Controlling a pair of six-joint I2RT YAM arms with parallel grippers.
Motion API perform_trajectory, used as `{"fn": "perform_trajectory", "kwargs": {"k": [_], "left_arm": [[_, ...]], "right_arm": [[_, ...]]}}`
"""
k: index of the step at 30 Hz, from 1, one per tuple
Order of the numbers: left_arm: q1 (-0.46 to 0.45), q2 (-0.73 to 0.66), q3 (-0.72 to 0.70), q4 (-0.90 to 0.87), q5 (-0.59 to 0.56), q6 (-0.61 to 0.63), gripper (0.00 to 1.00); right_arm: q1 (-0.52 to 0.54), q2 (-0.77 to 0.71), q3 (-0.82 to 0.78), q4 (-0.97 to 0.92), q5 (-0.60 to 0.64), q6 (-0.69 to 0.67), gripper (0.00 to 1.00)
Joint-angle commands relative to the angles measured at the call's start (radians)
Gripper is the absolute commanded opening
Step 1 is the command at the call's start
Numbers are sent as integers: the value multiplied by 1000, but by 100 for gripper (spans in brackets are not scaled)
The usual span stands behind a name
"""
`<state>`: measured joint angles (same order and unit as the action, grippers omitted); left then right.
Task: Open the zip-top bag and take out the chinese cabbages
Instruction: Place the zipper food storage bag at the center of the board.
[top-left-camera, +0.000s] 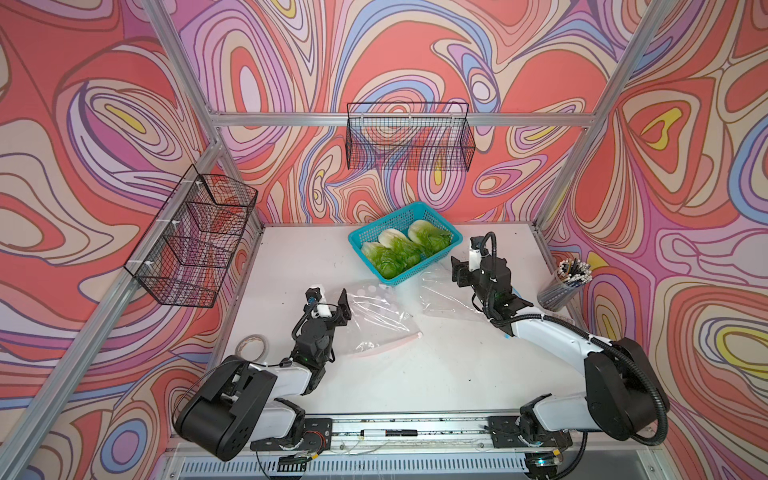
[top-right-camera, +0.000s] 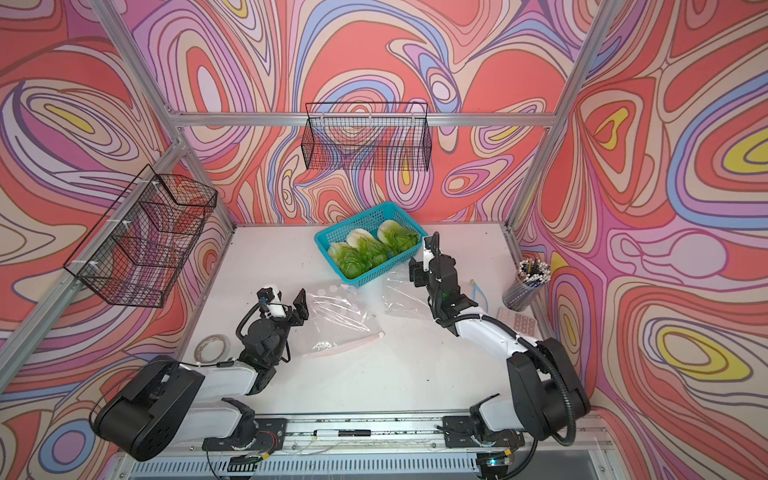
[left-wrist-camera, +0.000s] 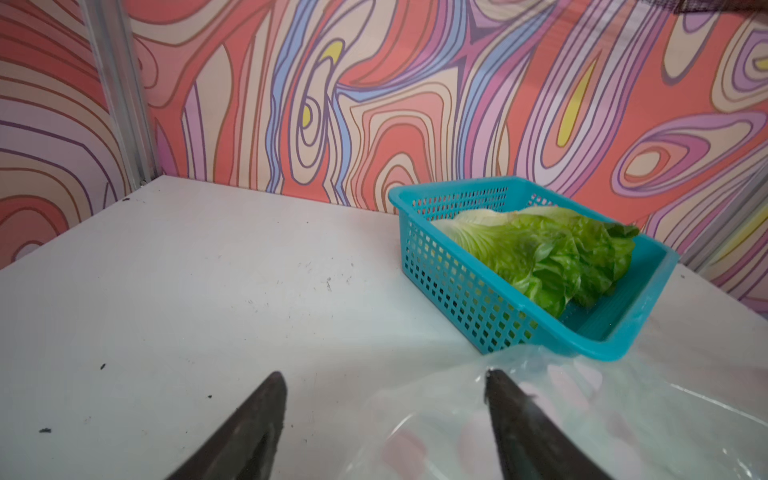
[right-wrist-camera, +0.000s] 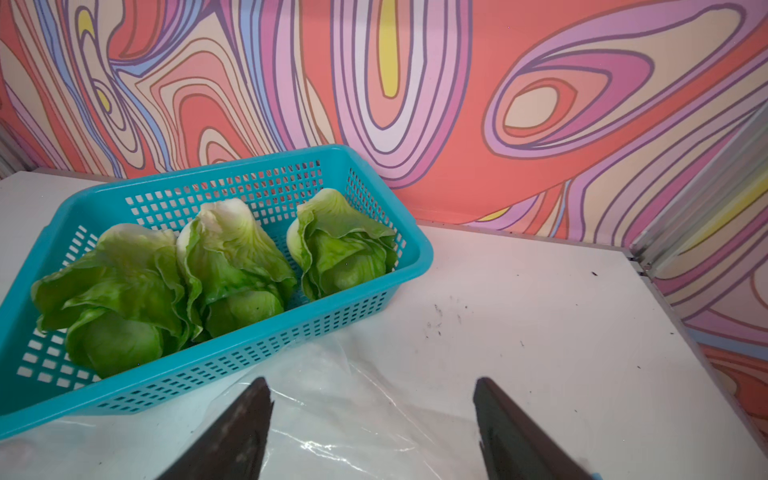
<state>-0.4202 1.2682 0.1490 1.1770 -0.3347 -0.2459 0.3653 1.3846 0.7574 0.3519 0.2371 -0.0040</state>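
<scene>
Left pincer (left-wrist-camera: 385, 374) spread at zip-top bag (top-left-camera: 374, 322) edge; right pincer (right-wrist-camera: 372, 380) spread near basket (right-wrist-camera: 249, 357) rim. White table (top-left-camera: 415, 382) open at lower centre; patterned walls (top-left-camera: 415, 62) enclose.

Both the left arm (top-left-camera: 291, 376) and the right arm (top-left-camera: 552, 336) have smooth white link shells between bulky black joint housings. A black corrugated conduit (top-left-camera: 665, 409) runs along the right arm, and a thin black cable (top-left-camera: 300, 322) loops beside the left wrist. Black base plates (top-left-camera: 318, 430) carry small screws and coloured wires. The left gripper (left-wrist-camera: 385, 374) and right gripper (right-wrist-camera: 372, 380) end in dark, matte, tapering fingers (left-wrist-camera: 249, 428).
</scene>
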Motion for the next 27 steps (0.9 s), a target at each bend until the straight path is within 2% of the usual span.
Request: {"fn": "perform_trajectory", "kwargs": {"k": [1,4,8,12,16,21,25,27], "left_arm": [[-5,-124,21,-182,-74,33,100],[-5,-270,71,-470,-150,25,100],[-6,-396,77,-618,-238,45,100],[-4,-424,128,-794,-353,31,100],[-3,-398,187,-875,-420,70,100],[24,-309,224,-847,-441,178,100],[114,-204,191,-696,-331,216,100],[156,-139,152,-543,-251,243,100]], "right_arm": [[-24,-40,-43,32,13,-42,81],[-53,-65,-99,80,18,-45,81],[-115,-87,-193,186,4,-42,82],[-163,-51,-266,284,17,-40,82],[-192,16,-356,463,14,-12,82],[-218,150,-417,692,20,-16,81],[-272,223,-405,753,-18,3,81],[-291,328,-429,904,-41,17,81]]}}
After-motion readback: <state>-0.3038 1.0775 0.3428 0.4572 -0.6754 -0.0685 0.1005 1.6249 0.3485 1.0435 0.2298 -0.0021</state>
